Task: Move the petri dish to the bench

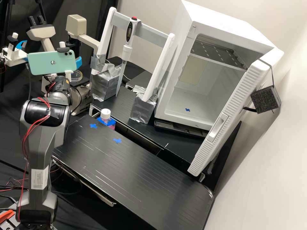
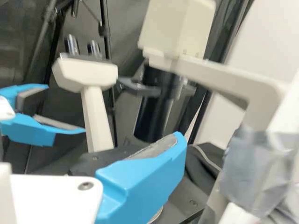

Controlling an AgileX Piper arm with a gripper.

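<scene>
The arm (image 1: 40, 150) rises upright beside the bench (image 1: 128, 166), its wrist reaching away toward the microscope (image 1: 76, 25). The gripper (image 1: 78, 62) is wide open; the petri dish (image 1: 76, 76) sits near it, at the microscope.

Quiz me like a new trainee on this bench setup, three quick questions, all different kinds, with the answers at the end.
1. True or false: the door of the white cabinet stands open.
2. How many blue tape crosses mark the black front bench?
3. Where is the petri dish?
A) inside the white cabinet
B) on the black front bench
C) near the microscope

Key: 1 true; 2 two; 3 C.
</scene>
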